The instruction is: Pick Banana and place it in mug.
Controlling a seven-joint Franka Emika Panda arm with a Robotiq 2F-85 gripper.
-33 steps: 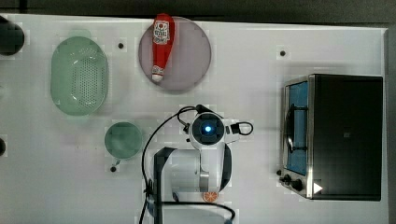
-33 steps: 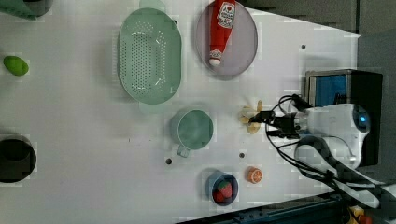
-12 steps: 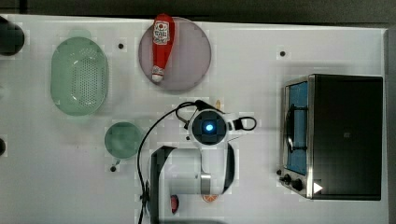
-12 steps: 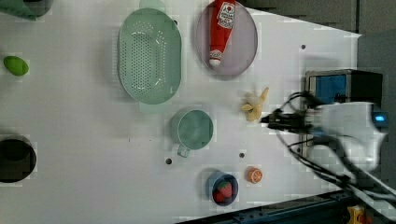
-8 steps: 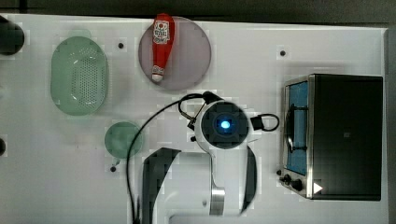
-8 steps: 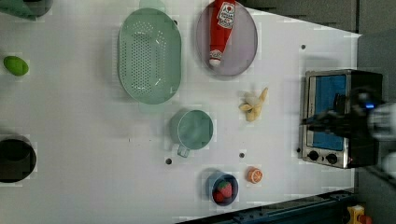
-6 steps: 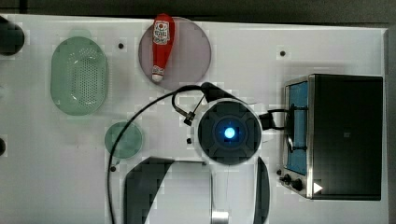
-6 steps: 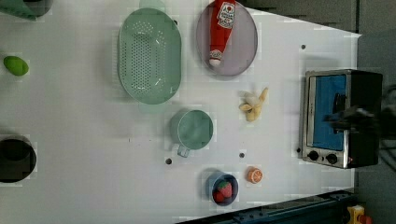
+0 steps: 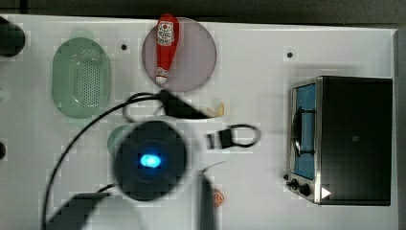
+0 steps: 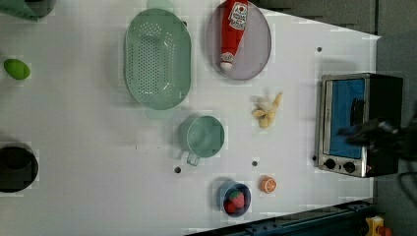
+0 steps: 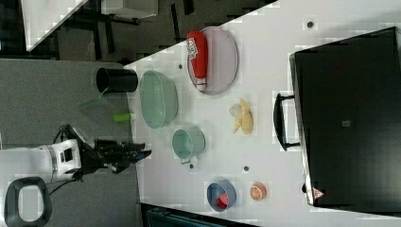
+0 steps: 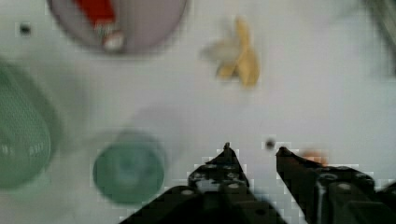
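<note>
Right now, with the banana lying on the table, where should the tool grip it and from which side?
Probably from straight above, across the curved yellow body of the banana, not its splayed peel end. It lies flat on the bare table, apart from the mug, so the open tool has room on both sides.

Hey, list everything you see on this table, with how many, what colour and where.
banana: one, pale yellow, bare table between plate and oven, left view
mug: one, teal, mid-table, empty
basket: one, pale green, perforated, beside plate
plate: one, grey-lilac, under ketchup
ketchup bottle: one, red, lying on plate
toy oven: one, black and silver, blue door
bowl: one, dark blue, holds red strawberry
orange slice: one, beside bowl
green fruit: one, the left view's left edge
black cup: one, table end
gripper: one, black, open, holding nothing
</note>
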